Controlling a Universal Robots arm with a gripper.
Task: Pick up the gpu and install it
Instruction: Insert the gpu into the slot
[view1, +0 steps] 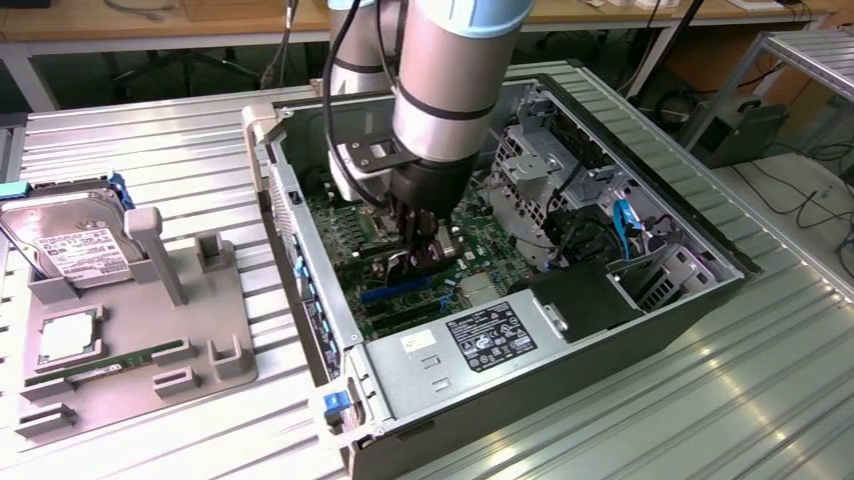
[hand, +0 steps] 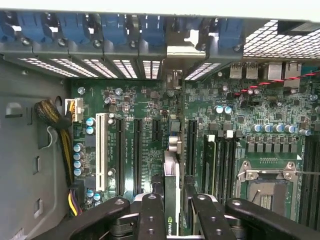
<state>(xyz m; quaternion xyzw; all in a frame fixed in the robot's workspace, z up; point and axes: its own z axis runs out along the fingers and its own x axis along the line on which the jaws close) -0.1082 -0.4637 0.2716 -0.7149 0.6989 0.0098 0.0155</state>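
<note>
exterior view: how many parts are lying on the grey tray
3 on the tray: the hard drive at its far end, a flat silver square part nearer the camera, and a green ram stick just beside that. The tray's posts may hide something small.

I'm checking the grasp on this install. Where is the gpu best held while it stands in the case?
By its upper long edge, from above: the gpu stands on edge over the motherboard, thin, with flat faces. The gripper already pinches those faces between its fingers.
</note>
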